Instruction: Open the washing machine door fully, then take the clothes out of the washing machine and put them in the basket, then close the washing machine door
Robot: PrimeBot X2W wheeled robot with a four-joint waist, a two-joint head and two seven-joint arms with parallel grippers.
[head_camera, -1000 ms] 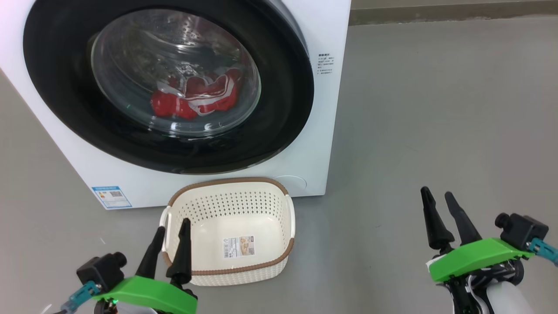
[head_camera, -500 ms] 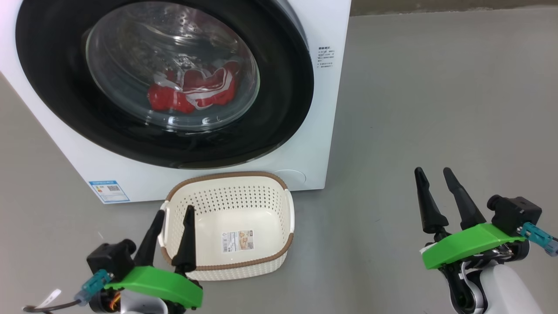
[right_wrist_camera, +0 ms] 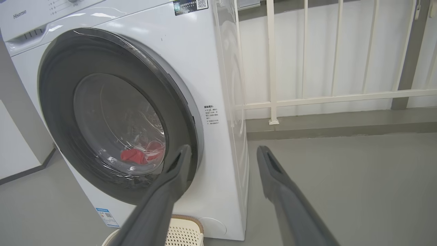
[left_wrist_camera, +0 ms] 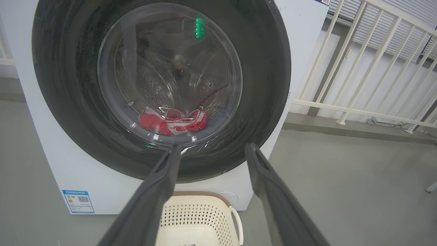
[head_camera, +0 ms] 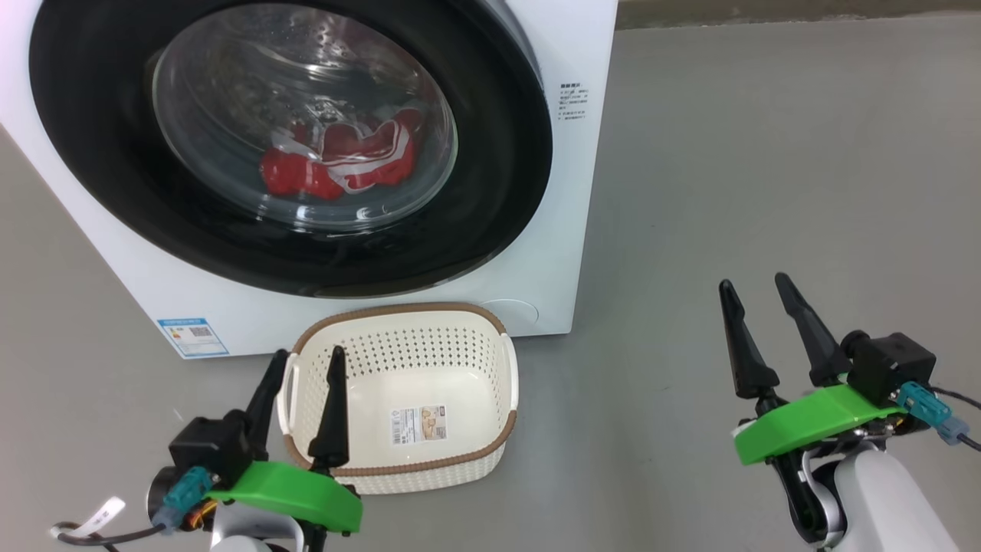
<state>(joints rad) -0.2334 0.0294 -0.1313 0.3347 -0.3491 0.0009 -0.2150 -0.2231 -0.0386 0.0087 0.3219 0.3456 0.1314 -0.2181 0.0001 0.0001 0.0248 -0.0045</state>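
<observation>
Washing machine door (head_camera: 299,130) is shut. The clothes (head_camera: 337,165) lie red behind its glass, low in the drum. Both grippers stand with fingers spread wide, holding nothing.

Risks, as judged: the door's rim is glossy and no handle shows plainly, so fingers may slip off or pull at the hinge side. The left gripper (head_camera: 308,354) sits at the left rim of the basket (head_camera: 398,310), contact unclear. A careless lift could snag and drag it.

The basket lies just before the washing machine (head_camera: 559,230), below the door. The right gripper (head_camera: 752,281) hovers over bare floor (head_camera: 766,153), right of the door and nearer, well apart from it.
</observation>
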